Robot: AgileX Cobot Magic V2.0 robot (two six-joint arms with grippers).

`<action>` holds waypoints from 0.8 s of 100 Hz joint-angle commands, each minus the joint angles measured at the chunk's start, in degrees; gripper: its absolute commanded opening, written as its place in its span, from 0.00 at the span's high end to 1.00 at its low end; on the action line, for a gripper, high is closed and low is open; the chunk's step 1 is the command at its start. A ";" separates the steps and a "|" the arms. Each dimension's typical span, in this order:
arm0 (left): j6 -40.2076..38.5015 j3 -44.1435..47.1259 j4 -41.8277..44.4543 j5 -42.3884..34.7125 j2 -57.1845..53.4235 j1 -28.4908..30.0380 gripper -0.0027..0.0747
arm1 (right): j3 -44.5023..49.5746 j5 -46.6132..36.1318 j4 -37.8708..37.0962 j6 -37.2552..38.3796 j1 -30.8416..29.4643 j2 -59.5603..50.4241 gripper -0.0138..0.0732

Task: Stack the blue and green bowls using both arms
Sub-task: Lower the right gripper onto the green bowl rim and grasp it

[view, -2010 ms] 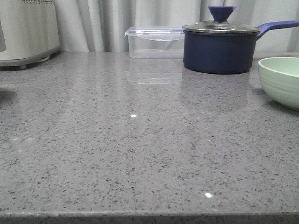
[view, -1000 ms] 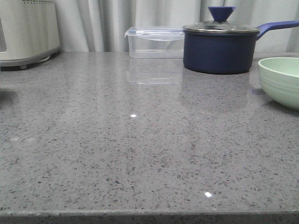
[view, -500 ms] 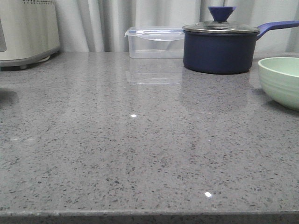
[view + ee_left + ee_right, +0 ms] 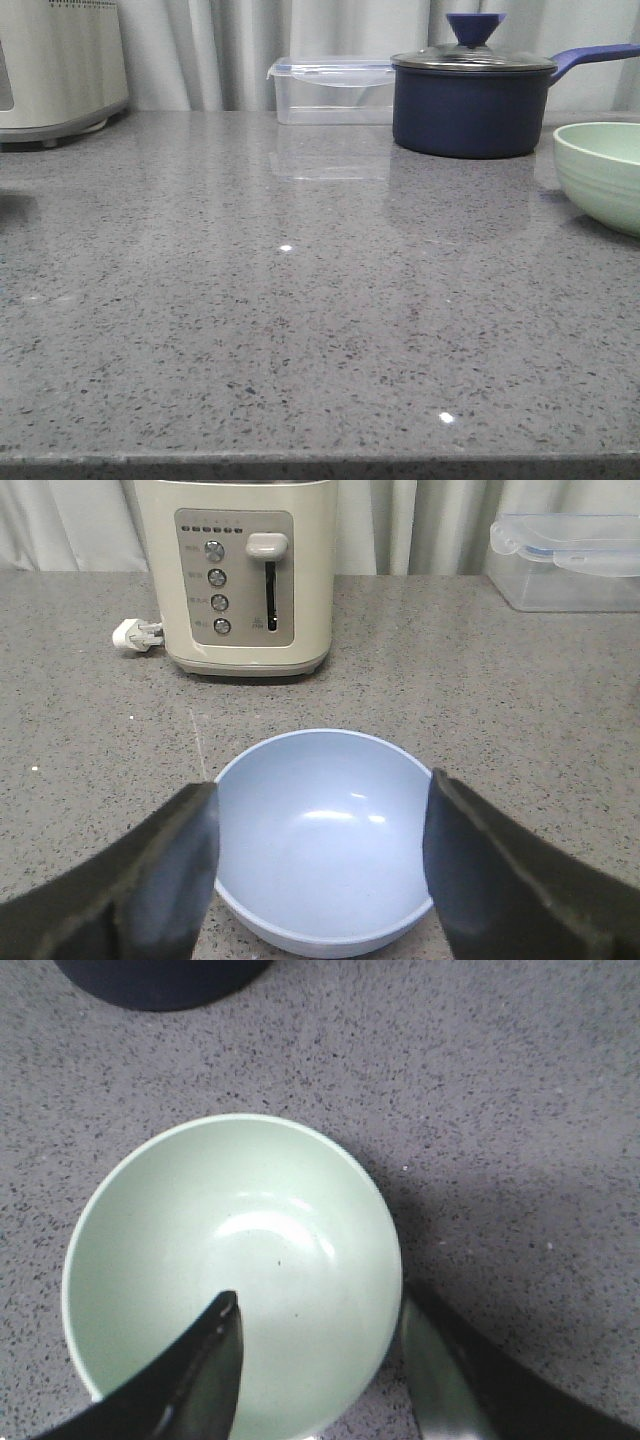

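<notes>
The left hand (image 4: 320,865) is spread wide, still short of the blue bowl (image 4: 325,840), which sits on the worktop (image 4: 520,700) near a toaster (image 4: 238,575). The right hand (image 4: 320,1370) is released, above the green bowl's (image 4: 230,1270) rim, one finger over the inside, one outside, beside the navy saucepan (image 4: 470,100)

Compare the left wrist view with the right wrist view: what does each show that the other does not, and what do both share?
Only the left wrist view shows the blue bowl beyond the left gripper fingers, a cream toaster, and a clear container. Only the right wrist view shows the green bowl, with one right gripper finger over its inside and one outside its rim, and the edge of a dark pot. Both show open fingers and the grey speckled counter.
</notes>
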 commanded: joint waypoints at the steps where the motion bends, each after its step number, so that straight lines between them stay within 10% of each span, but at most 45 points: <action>1: -0.49 -1.97 -0.48 -4.54 0.59 0.09 0.40 | -4.67 0.03 -0.91 0.25 -0.32 2.77 0.40; 80: -0.49 -1.97 -0.48 -4.64 0.59 0.09 0.40 | -6.45 0.97 -0.23 2.31 -3.77 16.03 0.41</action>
